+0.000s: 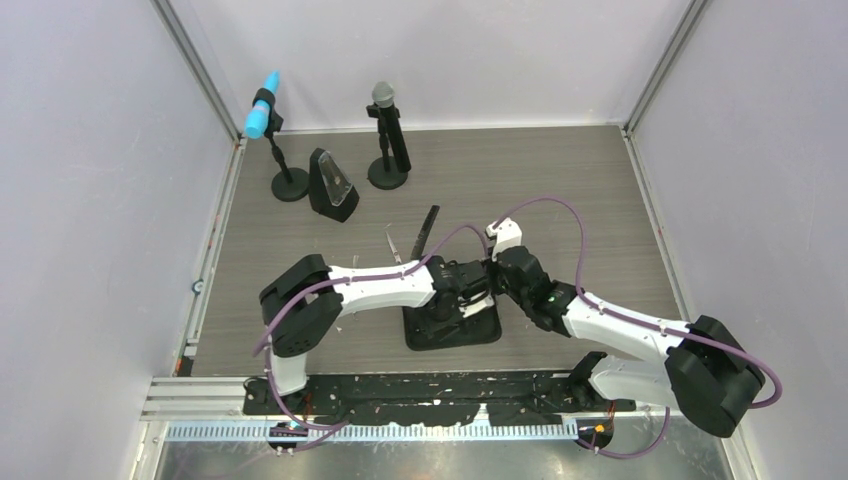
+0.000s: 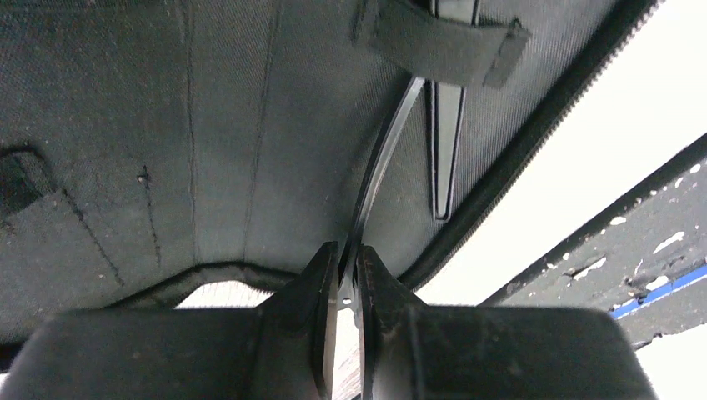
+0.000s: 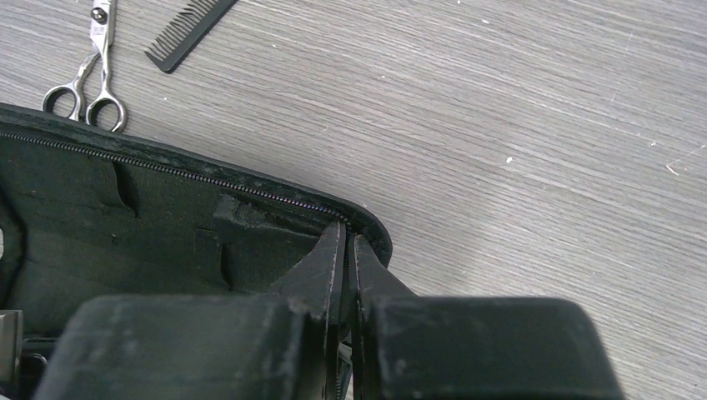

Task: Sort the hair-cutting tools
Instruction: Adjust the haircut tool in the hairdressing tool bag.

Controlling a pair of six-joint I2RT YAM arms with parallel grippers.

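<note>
Pinching hair clip [image 2: 379, 158], left gripper [image 2: 348, 267] — right gripper [image 3: 346, 250] clamps pouch [image 3: 250, 193]

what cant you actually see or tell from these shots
- Top view: the pouch interior is covered by both arms.
- Right wrist view: the comb and the scissors blade tips are cut off by the top edge.
- Left wrist view: the near end of the hair clip vanishes inside the shut left end effector.
- A second pair of scissors shows in no view.
</note>
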